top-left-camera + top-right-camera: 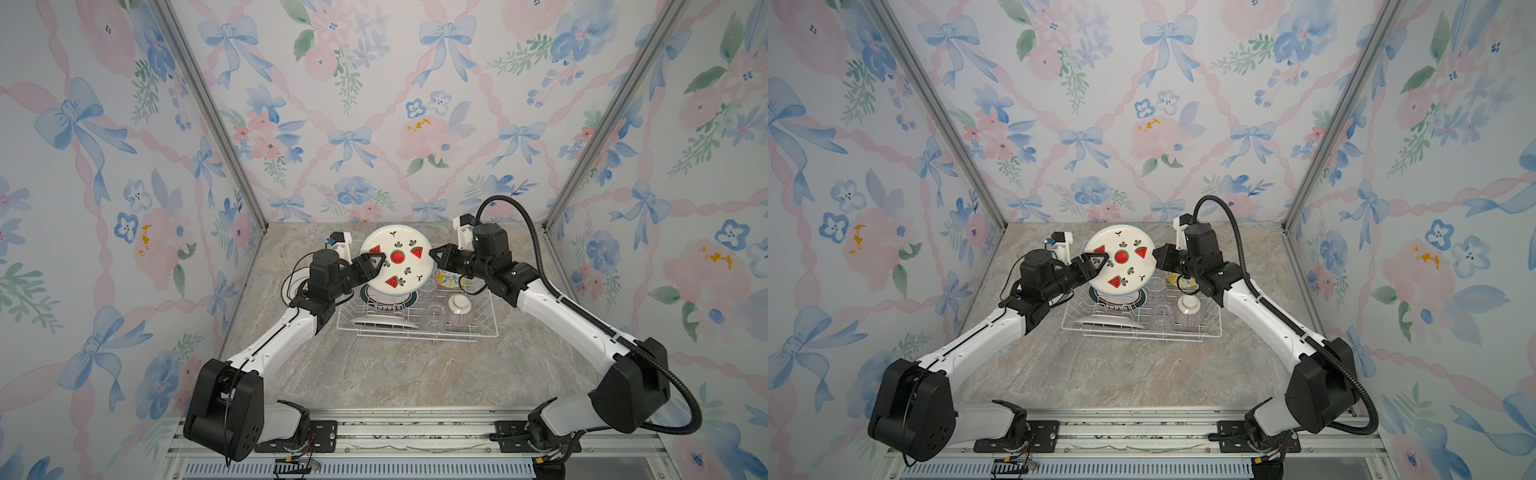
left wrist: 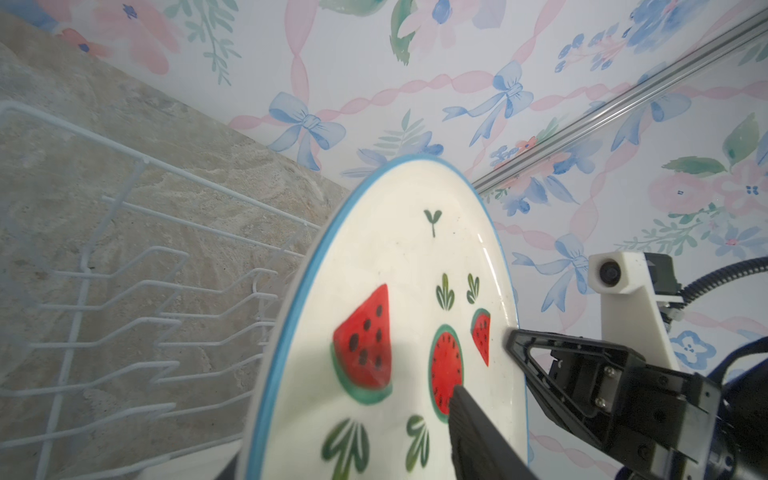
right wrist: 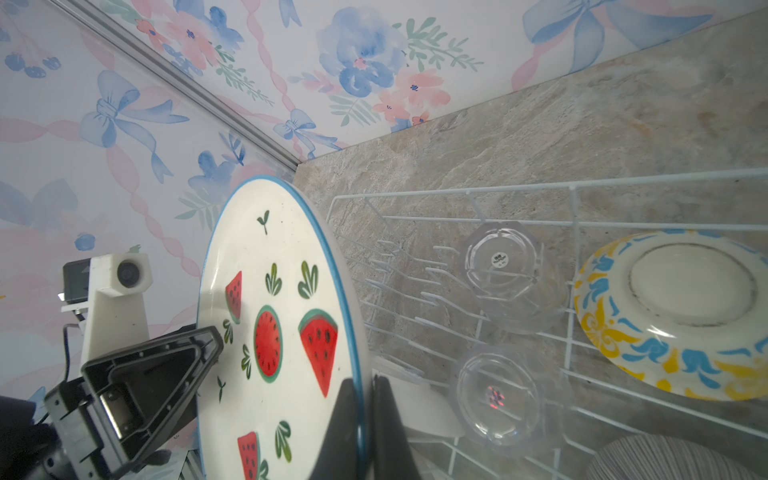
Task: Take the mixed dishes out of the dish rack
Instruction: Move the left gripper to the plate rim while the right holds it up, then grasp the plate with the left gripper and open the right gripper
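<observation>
Top views, both: a large white wire rack (image 1: 486, 322) with flared sides sits on the grey-beige marble-look tabletop (image 1: 395, 374), toward the far wall. A round white ceramic watermelon plate (image 1: 397, 259) with a blue rim is clear of the prongs. It hangs over the rack's far left part, tilted, printed face toward the overhead camera.

Right gripper (image 3: 365, 380): both fingers are pinched tight on the watermelon plate's rim, one on the face and one behind. The right wrist view shows this plainly.

Left gripper (image 1: 376, 267): at the opposite rim. One of its fingers (image 2: 469, 419) lies over the printed face near the central round watermelon; its partner is behind the plate and mostly hidden. This pair merely straddles the plate, not yet pressing on it.

Rack contents, left half:
- A round ceramic teal-rimmed plate (image 1: 410, 300) stands among the prongs directly below the raised plate and is largely hidden by it.
- A pale plate (image 1: 382, 322), seen nearly edge-on, lies low near the front left.

Rack contents, right half:
- A clear glass cup (image 3: 505, 274) is upside down, base up.
- Beside it, in the far right corner, is a patterned ceramic yellow-and-blue bowl (image 3: 665, 349), also inverted.
- A second glass cup (image 3: 496, 399), inverted as well, stands in front of the first.
- A purplish ribbed striped bowl (image 1: 459, 313) sits foot up in the near right corner, just beside the second glass cup.
</observation>
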Available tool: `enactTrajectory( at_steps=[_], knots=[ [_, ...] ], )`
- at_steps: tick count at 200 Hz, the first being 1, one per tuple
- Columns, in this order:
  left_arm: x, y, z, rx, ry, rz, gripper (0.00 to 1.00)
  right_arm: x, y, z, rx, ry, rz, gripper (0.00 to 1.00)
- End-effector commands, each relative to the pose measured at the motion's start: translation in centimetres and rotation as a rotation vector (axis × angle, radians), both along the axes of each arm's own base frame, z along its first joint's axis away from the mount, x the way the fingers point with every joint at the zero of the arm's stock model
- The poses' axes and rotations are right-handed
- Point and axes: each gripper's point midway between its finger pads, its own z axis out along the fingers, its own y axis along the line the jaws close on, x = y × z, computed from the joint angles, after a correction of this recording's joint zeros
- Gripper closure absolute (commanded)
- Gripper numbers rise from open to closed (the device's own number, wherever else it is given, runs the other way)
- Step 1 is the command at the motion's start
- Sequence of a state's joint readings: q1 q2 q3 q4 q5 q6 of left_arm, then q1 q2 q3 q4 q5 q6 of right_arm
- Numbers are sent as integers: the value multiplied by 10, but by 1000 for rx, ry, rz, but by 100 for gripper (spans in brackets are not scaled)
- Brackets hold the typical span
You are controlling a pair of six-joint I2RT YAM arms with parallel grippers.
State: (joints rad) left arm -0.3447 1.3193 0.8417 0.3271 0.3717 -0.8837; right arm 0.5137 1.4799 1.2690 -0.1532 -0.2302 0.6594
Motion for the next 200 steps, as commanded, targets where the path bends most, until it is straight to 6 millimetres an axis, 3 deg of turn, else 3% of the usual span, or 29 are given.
enactTrajectory(
  at_steps=[1,23,44,69,101,154,200],
  knots=[
    [-3,-9,17,-11,-62,-44,47,5,12,36,119,-82,29,100],
    [-3,-9,17,-12,-61,-46,62,4,13,35,118,-78,34,100],
    [-3,-9,17,-15,-61,-41,90,4,13,33,117,-77,33,100],
    [-2,-7,17,-10,-61,-29,100,3,14,35,119,-80,41,100],
    [-2,-6,18,-8,-65,-22,100,2,13,36,113,-88,42,100],
    [0,-4,18,-3,-70,-12,100,0,12,39,107,-106,49,71],
    [0,-2,23,-2,-84,-2,100,-1,13,40,109,-110,58,59]
  ],
)
